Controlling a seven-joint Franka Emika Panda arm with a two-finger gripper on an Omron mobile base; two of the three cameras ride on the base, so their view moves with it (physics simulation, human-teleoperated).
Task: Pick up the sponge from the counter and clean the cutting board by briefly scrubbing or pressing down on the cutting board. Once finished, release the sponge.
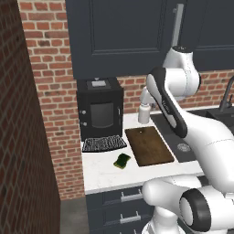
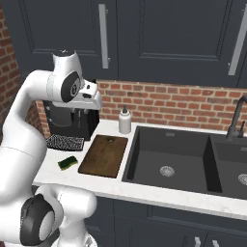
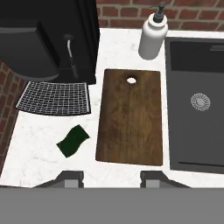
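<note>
- The gripper [image 3: 111, 178] hangs high over the front of the counter [image 3: 127, 177]; its 2 fingertips [image 3: 72, 178] stand spread apart with nothing between them.
- The sponge [image 3: 73, 141] lies flat on the counter, just beside the left long edge of the cutting board [image 3: 130, 116] and, as far as this angle shows, not touching it.
- Behind the sponge sits a black mesh mat [image 3: 54, 98] in front of a coffee machine [image 3: 48, 37].
- A soap bottle [image 3: 153, 36] stands past the board's far end, near its hole; the sink [image 3: 197, 103] lies to the right.
- Judged step: the pickup has not begun. The next move calls for shifting left, dropping down and lining the jaws across the sponge's narrow width, since it lies skewed.
</note>
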